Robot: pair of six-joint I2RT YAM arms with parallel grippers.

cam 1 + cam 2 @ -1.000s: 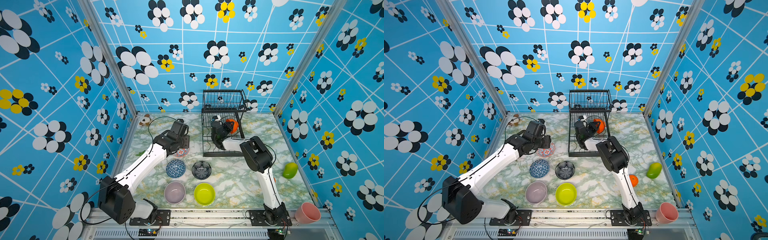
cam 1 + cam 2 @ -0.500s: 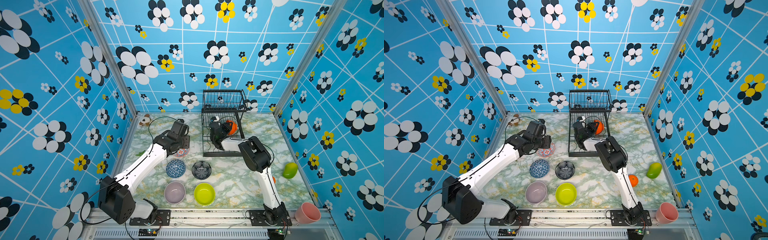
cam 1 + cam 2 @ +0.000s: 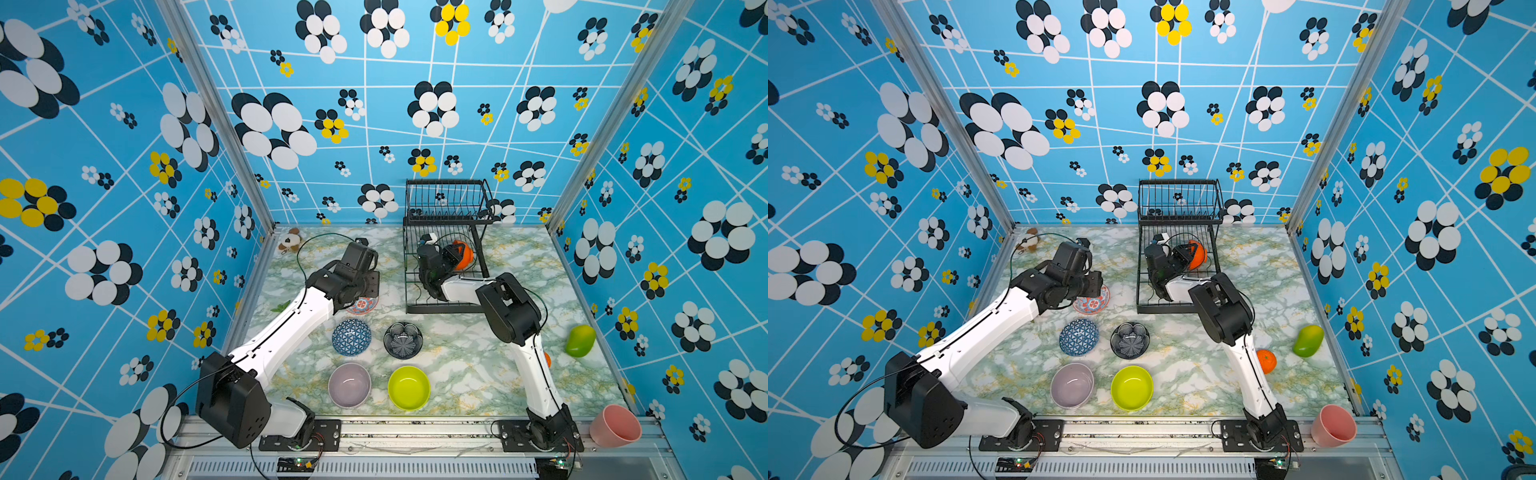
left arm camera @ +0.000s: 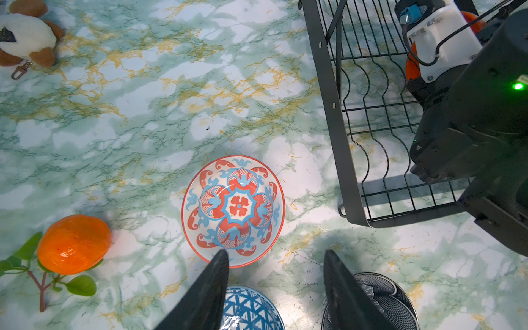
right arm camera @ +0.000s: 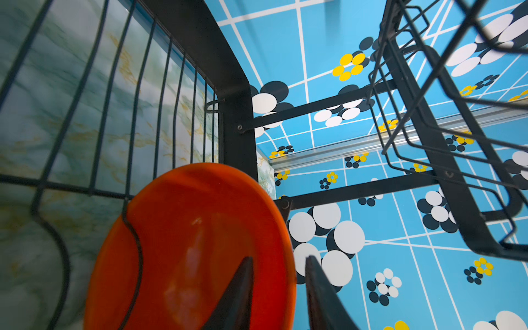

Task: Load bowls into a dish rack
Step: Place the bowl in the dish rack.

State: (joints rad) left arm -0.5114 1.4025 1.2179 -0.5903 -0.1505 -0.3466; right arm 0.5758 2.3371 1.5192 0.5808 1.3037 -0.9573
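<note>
Right of centre in both top views, risking a toppled orange bowl in rack.
Top views: props bowl on edge in lower tier below basket, right gripper tight beside it. Left wrist: hovers left gripper, jaws apart and empty, over floral bowl on table; may clip rim and skid it. Right wrist: straddles orange rim, jaws apart, unclamped; may hook bowl off its wire pulling back, or snag basket.

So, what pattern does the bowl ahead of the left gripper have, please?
The bowl is white with red-and-blue flowers, clearest in the left wrist view.
</note>
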